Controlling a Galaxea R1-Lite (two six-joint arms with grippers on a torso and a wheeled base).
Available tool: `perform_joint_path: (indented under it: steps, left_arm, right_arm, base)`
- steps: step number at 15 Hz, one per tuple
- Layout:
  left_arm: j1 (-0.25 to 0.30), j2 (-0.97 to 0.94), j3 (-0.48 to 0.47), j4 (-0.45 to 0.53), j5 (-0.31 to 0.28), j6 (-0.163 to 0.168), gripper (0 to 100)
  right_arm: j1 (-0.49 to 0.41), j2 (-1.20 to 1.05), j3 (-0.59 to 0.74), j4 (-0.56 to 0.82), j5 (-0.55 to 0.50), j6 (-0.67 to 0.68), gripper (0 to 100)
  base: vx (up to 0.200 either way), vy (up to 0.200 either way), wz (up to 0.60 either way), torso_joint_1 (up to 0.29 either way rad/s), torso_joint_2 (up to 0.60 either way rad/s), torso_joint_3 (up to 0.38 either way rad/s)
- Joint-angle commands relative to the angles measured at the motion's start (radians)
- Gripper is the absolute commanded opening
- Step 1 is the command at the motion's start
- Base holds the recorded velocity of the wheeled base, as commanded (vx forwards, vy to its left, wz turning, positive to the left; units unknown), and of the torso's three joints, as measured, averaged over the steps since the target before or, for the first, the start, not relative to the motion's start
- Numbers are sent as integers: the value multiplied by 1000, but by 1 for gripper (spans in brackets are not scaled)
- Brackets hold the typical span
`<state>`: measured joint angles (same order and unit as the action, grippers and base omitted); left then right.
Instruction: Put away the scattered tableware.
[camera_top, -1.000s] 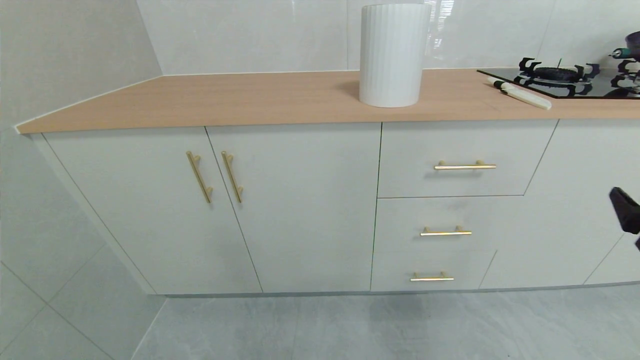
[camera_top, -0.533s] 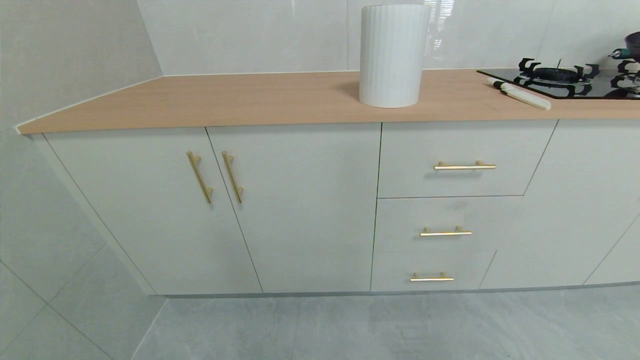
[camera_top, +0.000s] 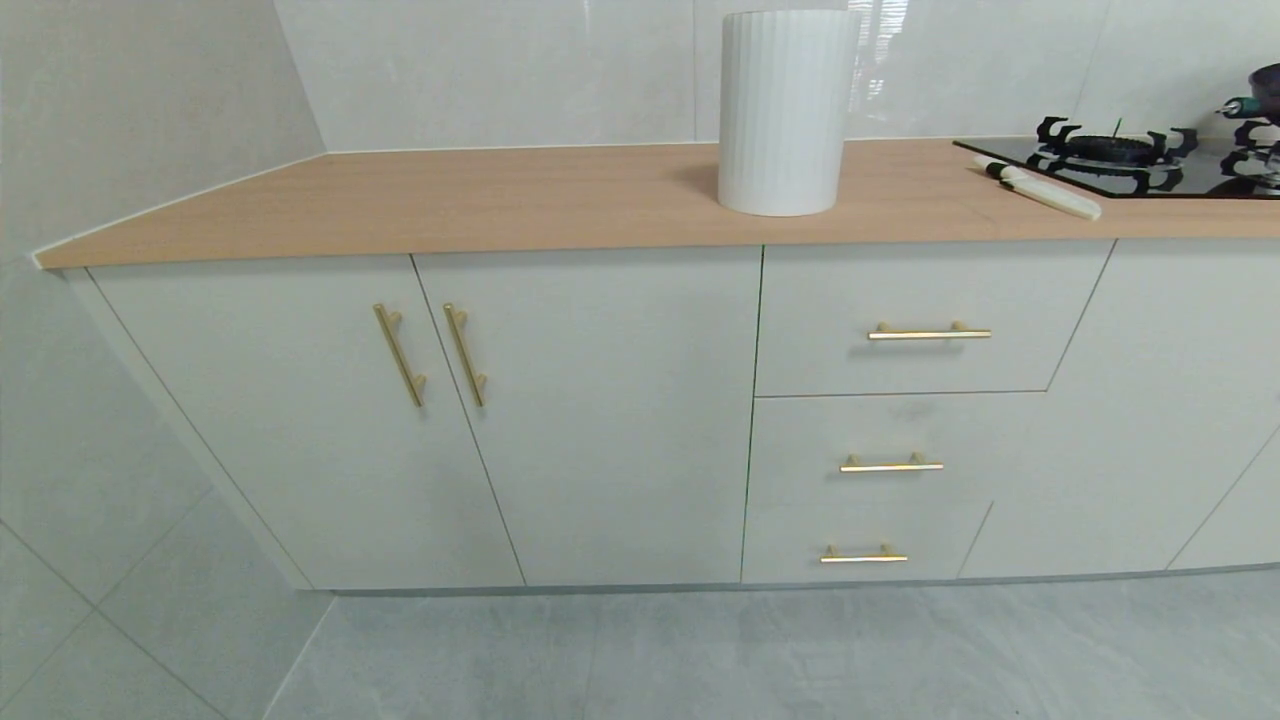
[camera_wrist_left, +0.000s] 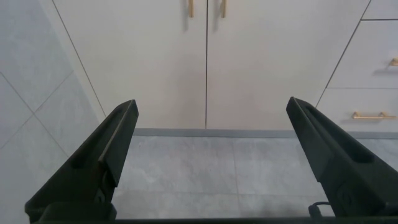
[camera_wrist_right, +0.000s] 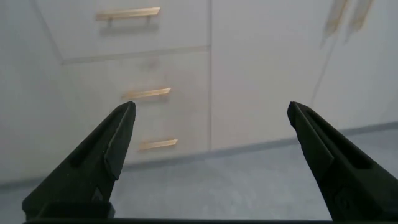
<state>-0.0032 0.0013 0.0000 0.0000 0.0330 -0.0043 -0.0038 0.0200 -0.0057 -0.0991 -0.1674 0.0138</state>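
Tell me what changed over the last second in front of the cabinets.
The right gripper, at the head view's right edge a second ago, pulled back past that edge within half a second. The white ribbed container, the white utensil and the closed drawers kept their places.

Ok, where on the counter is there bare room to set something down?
The countertop is bare from the corner to the white canister; a smaller patch lies between canister and knife. Crowded at the stove.

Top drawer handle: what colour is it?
The top drawer handle is gold; the head view shows it best.
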Motion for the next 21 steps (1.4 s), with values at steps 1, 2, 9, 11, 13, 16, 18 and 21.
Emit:
perform_joint_path:
  steps: [1, 2, 9, 11, 13, 16, 18, 21]
  left_arm:
    - [0, 0, 0, 0, 1, -2, 100]
    - [0, 0, 0, 0, 1, 0, 100]
    - [0, 0, 0, 0, 1, 7, 100]
    - [0, 0, 0, 0, 1, 6, 100]
    - [0, 0, 0, 0, 1, 7, 100]
    - [0, 0, 0, -2, 1, 9, 100]
    - [0, 0, 0, -2, 1, 7, 100]
    - [0, 0, 0, 0, 1, 9, 100]
  right_arm:
    - [2, -20, 6, 52, 42, 8, 100]
    - [2, -20, 6, 41, 63, 8, 100]
    - [2, -20, 6, 88, 137, 3, 100]
    - [2, -20, 6, 88, 138, 3, 100]
    - [2, -20, 6, 88, 138, 3, 100]
    - [2, -20, 6, 88, 138, 2, 100]
    - [2, -20, 6, 88, 138, 2, 100]
    - [2, -20, 6, 88, 138, 2, 100]
  base:
    - [0, 0, 0, 0, 0, 0]
    - [0, 0, 0, 0, 0, 0]
    - [0, 0, 0, 0, 0, 0]
    - [0, 0, 0, 0, 0, 0]
    - [100, 0, 0, 1, 4, -4]
    - [200, 0, 0, -1, 1, 4]
    - [200, 0, 0, 5, 5, 0]
    - [200, 0, 0, 2, 2, 1]
